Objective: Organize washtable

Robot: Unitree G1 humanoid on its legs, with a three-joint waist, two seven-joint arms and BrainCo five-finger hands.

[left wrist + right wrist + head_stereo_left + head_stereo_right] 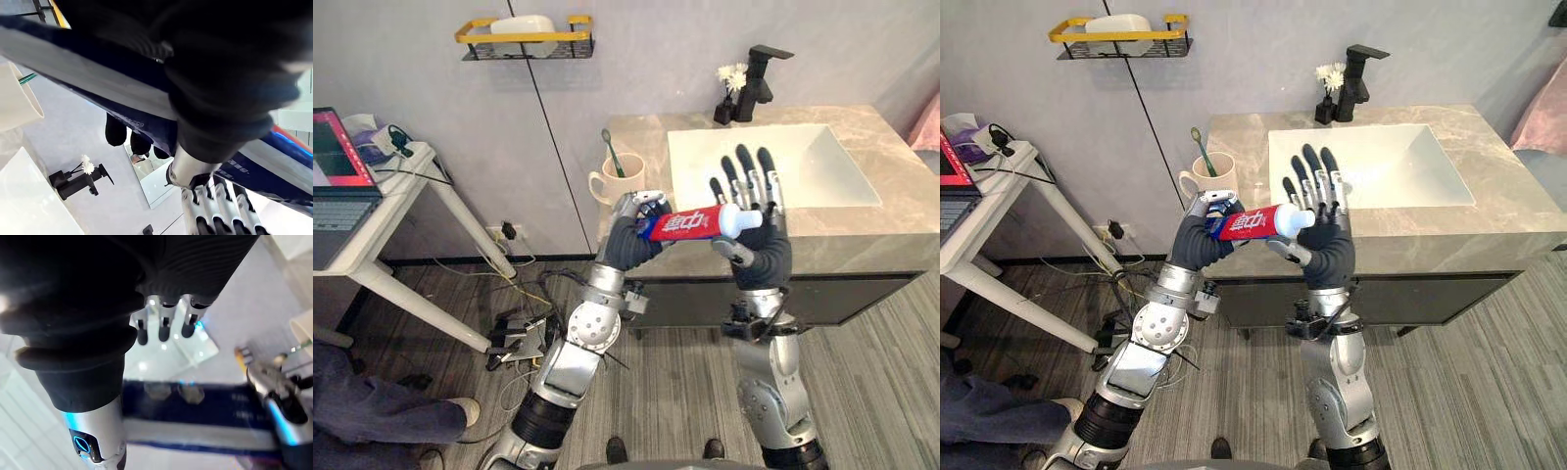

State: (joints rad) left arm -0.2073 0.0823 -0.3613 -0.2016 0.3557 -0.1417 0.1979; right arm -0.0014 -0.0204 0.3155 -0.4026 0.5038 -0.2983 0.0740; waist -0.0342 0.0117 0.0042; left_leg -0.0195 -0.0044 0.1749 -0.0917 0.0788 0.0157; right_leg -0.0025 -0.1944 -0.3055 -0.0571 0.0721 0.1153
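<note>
Left eye view gives you the toothpaste tube (690, 224) held level in the air, over the front edge of the table (891, 191) and off its surface. Your left hand (625, 241) is curled tight round the tube's flat tail end; the left wrist view shows the fingers wrapped across the blue and white tube. Your right hand (760, 247) stands upright with its fingers (745, 168) straight and spread, gripping nothing. The tube's white cap end lies against its palm, and the thumb sits just below the tube.

Behind your left hand a cream mug (610, 182) stands by the table's left edge, with a green toothbrush (612, 152) upright in it. The white sink (705, 157) lies to the mug's right. A black faucet (759, 83) and a small vase of white flowers (732, 78) stand at the back edge.
</note>
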